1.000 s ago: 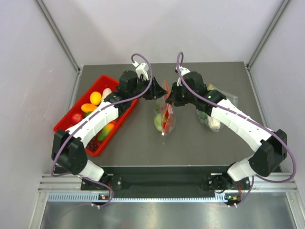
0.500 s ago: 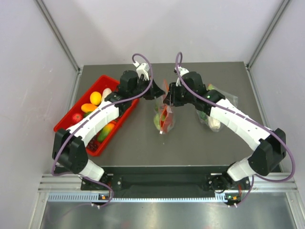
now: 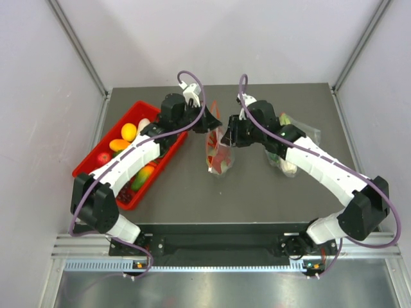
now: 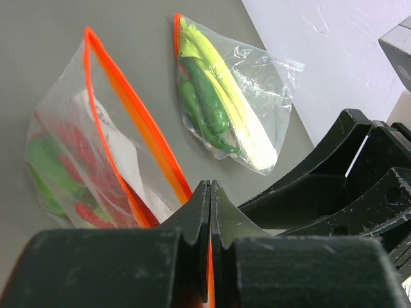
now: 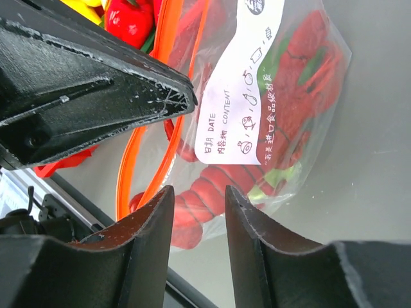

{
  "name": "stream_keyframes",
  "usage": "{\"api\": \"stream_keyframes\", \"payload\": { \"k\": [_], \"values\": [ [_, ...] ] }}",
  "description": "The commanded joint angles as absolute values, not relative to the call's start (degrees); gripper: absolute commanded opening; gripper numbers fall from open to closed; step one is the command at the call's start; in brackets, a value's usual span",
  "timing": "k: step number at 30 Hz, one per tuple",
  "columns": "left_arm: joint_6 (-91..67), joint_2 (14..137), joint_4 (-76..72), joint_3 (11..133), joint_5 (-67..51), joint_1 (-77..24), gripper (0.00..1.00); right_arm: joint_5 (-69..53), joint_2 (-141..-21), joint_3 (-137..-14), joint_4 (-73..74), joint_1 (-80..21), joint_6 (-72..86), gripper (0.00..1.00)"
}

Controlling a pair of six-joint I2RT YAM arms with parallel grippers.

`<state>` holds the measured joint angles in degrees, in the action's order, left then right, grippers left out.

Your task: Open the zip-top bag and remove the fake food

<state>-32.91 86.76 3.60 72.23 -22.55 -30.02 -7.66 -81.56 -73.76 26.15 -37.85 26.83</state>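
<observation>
**mo:** Zip-top bag (image 3: pixel 218 154) status, anyone? Curious which step, and what next.

**kit:** Found mid-table, fat end toward the near edge, mouth toward the far side, right between both grippers. Can't tell whether lifted clear of the table (image 3: pixel 192 199) or dragging on it. Already unzipped by the look of it: red-orange zip strip (image 4: pixel 138 122) gaping in a long loop. Left gripper (image 4: pixel 210 187) squeezed tight on one lip of that strip. Right gripper (image 5: pixel 198 190) spread, nothing pinched, parked just beside the mouth. Fake food (image 5: pixel 302 96) all inside the bag. So, best guess: opening pretty much done, removal not started. Next up probably means sending the right in past the strip for a piece of food, or grabbing the other lip and pulling wider first. Needs a firm hold on the left side either way, otherwise floppy plastic folding shut.

**mo:** Nice. Counts?

**kit:** Near to far again: one red tray (image 3: pixel 96 147) on the left with toy fruit (image 3: pixel 128 131), at least six pieces showing, maybe more hidden. Two bags total: the task one, plus one other clear bag (image 4: pixel 218 109) of green and pale yellow veg off to the right. Two grippers at the far end. Inside the task bag: at least one red toy lobster or shrimp plus some green, no exact count through the crinkles.
</observation>
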Motion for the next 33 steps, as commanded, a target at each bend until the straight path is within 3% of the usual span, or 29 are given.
{"api": "stream_keyframes", "payload": {
  "k": [1, 10, 18, 24, 25, 26, 27, 29, 30, 32, 33],
  "values": [
    [-32.3, 85.3, 2.8, 74.7, -23.1, -29.7, 0.0, -7.6, -80.0, -74.0, 23.1, -38.6, 27.4, 0.38],
    [-30.7, 84.7, 4.7, 74.4, -22.9, -29.7, 0.0, -6.3, -82.6, -78.7, 22.7, -39.5, 28.1, 0.48],
    [-30.7, 84.6, 4.0, 74.2, -23.2, -29.7, 0.0, -2.6, -86.5, -80.9, 24.3, -40.5, 28.7, 0.47],
    [-30.4, 84.2, 3.7, 74.1, -23.3, -29.7, 0.0, -0.3, -88.6, -79.7, 24.8, -40.6, 29.1, 0.32],
    [-30.1, 84.0, 3.8, 74.1, -23.1, -29.7, 0.0, -0.4, -88.8, -79.3, 24.6, -40.6, 29.2, 0.23],
    [-30.0, 83.9, 4.0, 74.3, -22.8, -29.7, 0.0, -0.4, -88.9, -79.2, 24.4, -40.6, 29.3, 0.06],
    [-29.0, 83.4, 6.0, 74.6, -22.0, -29.7, 0.01, -0.3, -88.9, -79.0, 24.3, -40.7, 29.4, 0.0],
    [-26.2, 82.7, 8.7, 76.1, -18.0, -29.7, 0.18, -0.4, -88.6, -79.1, 24.1, -40.8, 29.5, 0.0],
    [-25.1, 81.6, 11.9, 76.5, -16.4, -29.7, 0.35, -0.4, -88.4, -79.2, 24.0, -40.8, 29.5, 0.0],
    [-22.9, 79.7, 15.5, 77.4, -10.8, -29.7, 0.49, 1.5, -88.2, -79.5, 24.3, -40.9, 29.5, 0.0],
    [-22.4, 79.1, 16.3, 77.4, -9.4, -29.6, 0.51, 1.6, -88.2, -79.7, 24.6, -40.8, 29.4, 0.0]
  ]
}}
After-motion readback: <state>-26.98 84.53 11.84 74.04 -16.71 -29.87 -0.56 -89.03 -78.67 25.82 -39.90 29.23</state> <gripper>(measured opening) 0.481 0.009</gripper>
